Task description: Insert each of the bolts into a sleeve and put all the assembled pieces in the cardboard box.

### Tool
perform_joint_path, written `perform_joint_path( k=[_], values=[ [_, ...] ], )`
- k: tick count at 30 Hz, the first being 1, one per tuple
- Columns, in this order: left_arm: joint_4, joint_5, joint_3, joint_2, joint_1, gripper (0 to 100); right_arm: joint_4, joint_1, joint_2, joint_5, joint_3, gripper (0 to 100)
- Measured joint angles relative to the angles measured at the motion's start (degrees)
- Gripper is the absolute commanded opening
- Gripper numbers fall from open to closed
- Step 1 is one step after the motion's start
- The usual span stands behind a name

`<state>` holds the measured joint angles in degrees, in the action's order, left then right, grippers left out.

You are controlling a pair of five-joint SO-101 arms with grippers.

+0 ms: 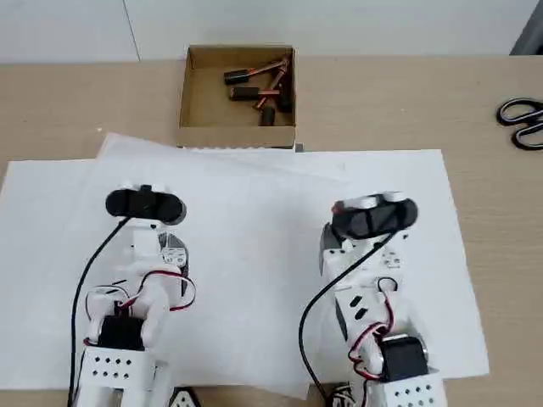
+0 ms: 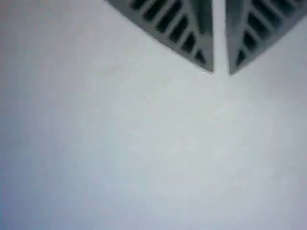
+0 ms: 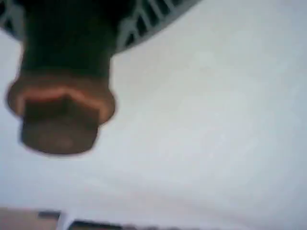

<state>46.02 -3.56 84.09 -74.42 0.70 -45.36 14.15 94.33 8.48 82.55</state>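
Copper-collared dark bolt (image 3: 60, 120) was clamped in right gripper (image 3: 76, 24), jutting past fingertips. Left gripper (image 2: 220, 67) was nearly closed over paper (image 2: 144, 158). High view added finished pieces (image 1: 261, 83) inside cardboard box (image 1: 237, 136), table's 12 o'clock.

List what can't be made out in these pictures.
- High view: assembled pieces in the cardboard box overlap, too small to count.
- Right wrist view: the held piece is blurred; whether bolt, sleeve or both is unclear.
- High view: scissors are cut off by the right edge.

Assembled pieces (image 1: 259, 87) in cardboard box (image 1: 204, 108), behind paper (image 1: 254, 229)
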Motion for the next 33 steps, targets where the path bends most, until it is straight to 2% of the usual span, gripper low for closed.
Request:
perform_joint_path(
  k=[8, 18, 21, 27, 33],
  values=[
    [-1.32, 0.53, 3.25, 0.00, 0.00, 0, 0.00, -1.14, -5.63, 0.35, -11.52, 0.2],
    [-1.58, 0.53, 3.25, 0.00, 0.00, 1, 0.00, -1.14, -40.53, 2.99, -36.57, 0.3],
    [-1.58, 0.62, 3.25, 0.00, -0.35, 1, 0.09, -1.14, -50.90, 0.70, -44.48, 0.3],
    [-1.58, -0.09, 3.25, 0.00, -1.58, 1, 6.59, -1.14, -69.71, -5.54, -57.49, 0.3],
    [-1.58, -0.09, 3.25, 0.00, -1.67, 1, 17.85, -1.23, -87.47, -14.24, -68.13, 0.2]
  ],
)
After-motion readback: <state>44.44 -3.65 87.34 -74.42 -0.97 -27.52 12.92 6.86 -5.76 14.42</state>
